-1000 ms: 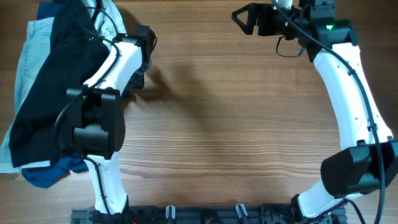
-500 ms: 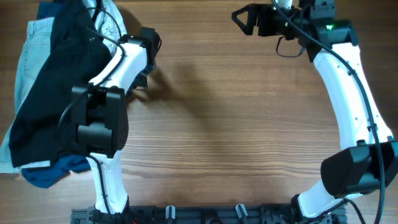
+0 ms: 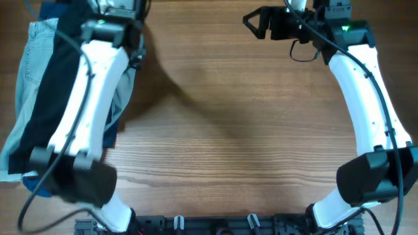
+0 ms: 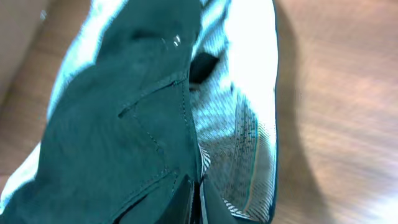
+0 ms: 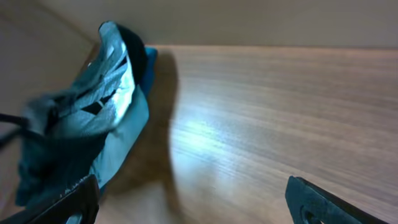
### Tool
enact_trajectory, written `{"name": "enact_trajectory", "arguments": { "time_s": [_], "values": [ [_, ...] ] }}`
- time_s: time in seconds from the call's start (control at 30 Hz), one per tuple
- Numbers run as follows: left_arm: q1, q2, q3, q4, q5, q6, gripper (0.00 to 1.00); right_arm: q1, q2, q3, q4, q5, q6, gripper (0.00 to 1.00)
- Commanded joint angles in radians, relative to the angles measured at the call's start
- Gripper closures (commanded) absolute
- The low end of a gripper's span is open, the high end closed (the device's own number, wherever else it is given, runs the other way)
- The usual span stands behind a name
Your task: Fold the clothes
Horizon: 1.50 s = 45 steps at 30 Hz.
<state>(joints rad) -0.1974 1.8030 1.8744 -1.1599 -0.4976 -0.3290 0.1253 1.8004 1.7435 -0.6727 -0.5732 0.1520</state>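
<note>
L gripper (image 4: 194,202) is shut tight, tips pinched on an edge of the black shorts (image 3: 46,101). In L wrist view the cloth fans out from the closed fingers, black side on the left and the lt-blue denim on the right, w/ the wood table (image 3: 228,130) showing past both edges. From overhead the L arm (image 3: 85,104) stretches up across the pile to the far-left corner, w/ the gripper at the top edge of frame, partly cut off. The clothes sit along the table's left side. Shorts run as a long black strip under and beside the arm, lt-blue denim (image 3: 26,65) is on their outer left, and more denim shows on the side twd table centre. R wrist view shows the heap bunched and raised at the far-left corner, lt-blue denim and black outermost, and a dk-blue piece (image 5: 151,65) peeking out behind it; can't tell how much of it is off the table. R gripper (image 3: 251,20) is far-right of centre at the back edge, jaws wide apart w/ nothing between them, pointing twd the pile and well apart from it. Only bare wood shows between its fingertips (image 5: 314,202) in its own cam.
</note>
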Motion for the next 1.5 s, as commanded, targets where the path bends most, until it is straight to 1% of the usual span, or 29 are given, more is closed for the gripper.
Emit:
{"name": "enact_trajectory", "arguments": {
  "time_s": [0.0,0.1,0.2,0.23,0.37,0.5,0.7,0.8,0.83,0.87,0.97,1.03,1.17,1.3,1.4,1.47],
  "values": [
    [-0.003,-0.077,0.013,0.005,0.026,-0.016,0.96,0.003,0.063,-0.031,0.006,-0.136,-0.011,0.06],
    [-0.003,-0.116,0.013,0.018,0.035,-0.016,0.96,0.026,0.11,-0.037,0.026,-0.195,-0.008,0.08],
    [-0.003,-0.145,0.019,0.068,0.098,-0.016,0.96,0.048,0.137,-0.037,0.037,-0.218,0.009,0.09],
    [-0.003,-0.151,0.051,0.097,0.154,-0.016,0.96,0.054,0.137,-0.037,0.045,-0.217,0.012,0.09],
    [-0.003,-0.153,0.171,0.156,0.302,-0.02,0.96,0.05,0.137,-0.037,0.059,-0.221,0.013,0.1],
    [-0.004,-0.153,0.316,0.203,0.414,-0.047,0.96,0.035,0.137,-0.037,0.06,-0.262,0.012,0.11],
    [-0.004,-0.153,0.468,0.212,0.6,-0.11,0.96,-0.029,0.125,-0.033,0.068,-0.348,0.012,0.11],
    [-0.012,-0.153,0.504,0.242,0.75,-0.163,0.96,-0.088,0.092,-0.032,0.069,-0.396,0.011,0.11],
    [-0.017,-0.154,0.505,0.277,0.833,-0.19,0.96,-0.107,0.077,-0.032,0.065,-0.407,0.007,0.11],
    [-0.021,-0.154,0.505,0.306,0.885,-0.213,0.96,-0.119,0.067,-0.032,0.061,-0.418,0.004,0.11],
    [-0.037,-0.154,0.505,0.412,1.012,-0.288,0.96,-0.14,0.037,-0.032,0.042,-0.44,-0.006,0.11],
    [-0.05,-0.155,0.505,0.454,1.054,-0.314,0.96,-0.138,0.032,-0.033,0.028,-0.463,-0.021,0.11],
    [-0.078,-0.156,0.505,0.454,1.115,-0.316,0.96,-0.138,0.034,-0.033,0.049,-0.472,-0.013,0.11],
    [-0.102,-0.163,0.505,0.446,1.167,-0.315,0.96,-0.136,0.045,-0.035,0.131,-0.463,0.07,0.11],
    [-0.105,-0.181,0.505,0.43,1.193,-0.315,0.96,-0.136,0.048,-0.035,0.175,-0.412,0.139,0.11],
    [-0.105,-0.201,0.505,0.415,1.192,-0.306,0.96,-0.136,0.05,-0.035,0.169,-0.385,0.14,0.11]
  ]
}}
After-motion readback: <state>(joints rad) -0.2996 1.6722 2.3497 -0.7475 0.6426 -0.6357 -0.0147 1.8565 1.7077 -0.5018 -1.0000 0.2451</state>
